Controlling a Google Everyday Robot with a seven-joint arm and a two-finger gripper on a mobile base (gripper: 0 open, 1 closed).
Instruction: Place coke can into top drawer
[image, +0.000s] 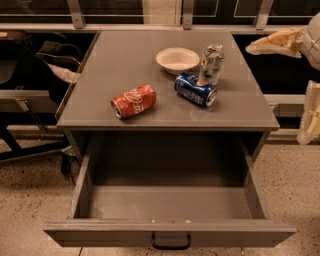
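The coke can (133, 100) lay on its side on the grey tabletop (125, 55), near the front edge and left of centre, its silver ends pointing left-near and right-far. It stood well apart from the blue can (195, 89), which also lay on its side to the right. Beyond that, a pale green-and-white can (211, 63) stood upright beside a shallow white bowl (177, 59). Below the tabletop, the top drawer (170, 234) was pulled fully out toward the viewer, with nothing seen inside it and its dark handle (171, 243) at the centre of the front panel.

The claw (292, 42) hung at the far right edge, off the tabletop and well apart from the coke can. It was spread wide.

The can looked light and thin-walled, already a little dented, so a hard squeeze would likely crumple it further. Its painted side was probably slick, and lying down it could roll if nudged. The best hold seemed to be across the middle of the body, closing on the curved sides at right angles to its long axis.
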